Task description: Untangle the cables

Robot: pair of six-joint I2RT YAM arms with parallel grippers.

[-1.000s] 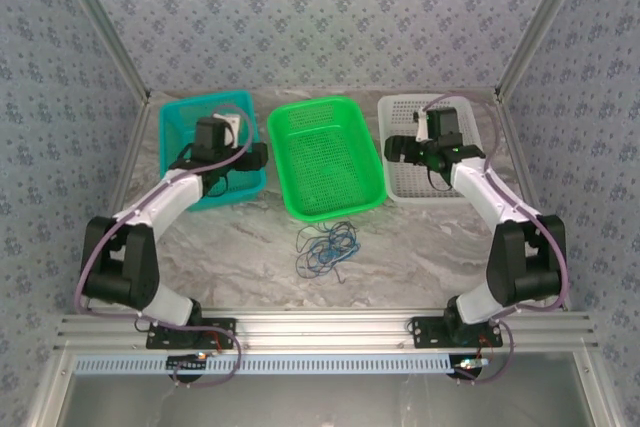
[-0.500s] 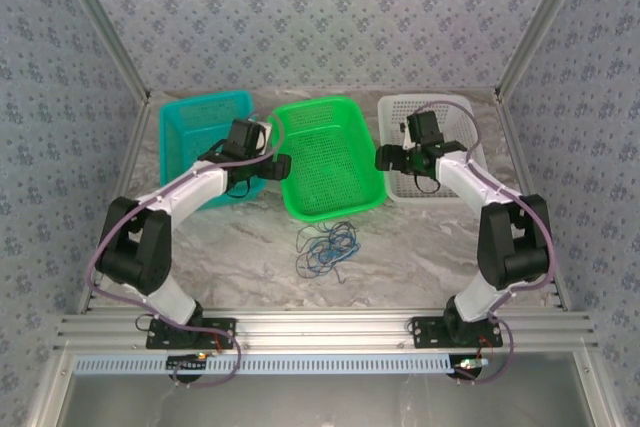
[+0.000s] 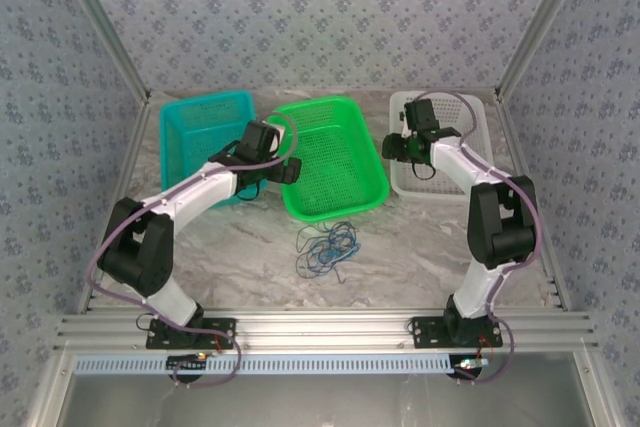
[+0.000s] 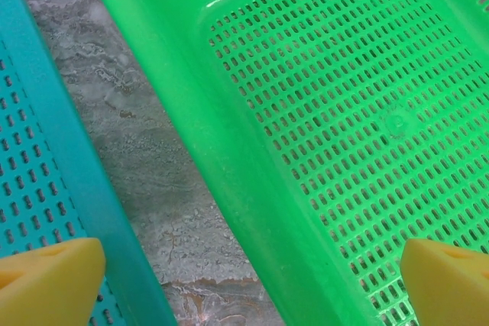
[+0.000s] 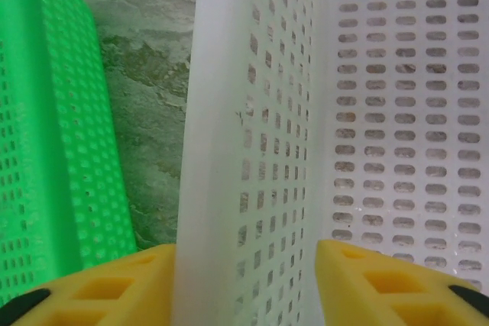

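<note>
Grey marble table (image 3: 420, 247) carries three baskets in a row at its far side: a teal basket (image 3: 200, 107), a green basket (image 3: 310, 112) and a white basket (image 3: 480, 112). We see the cables (image 3: 325, 247) as one loose tangle of thin blue and dark wires on the bare marble, just in front of the green basket and touching no basket. The tangle has no clear long axis, and one strand trails toward 6 o'clock.

In the top view the tangle lies at about 5 o'clock from the left gripper (image 3: 288, 169) and at about 7 o'clock from the right gripper (image 5: 244, 280). We judge the left one the nearer.

The left forearm points toward 2 o'clock. Its wrist hangs over the gap between the teal and green baskets, with the jaws spread wide and holding nothing.

The right arm bends high at the elbow, forearm toward 10 o'clock. Its fingers stand on both sides of the white basket's near-left wall; we cannot tell if they press it.
</note>
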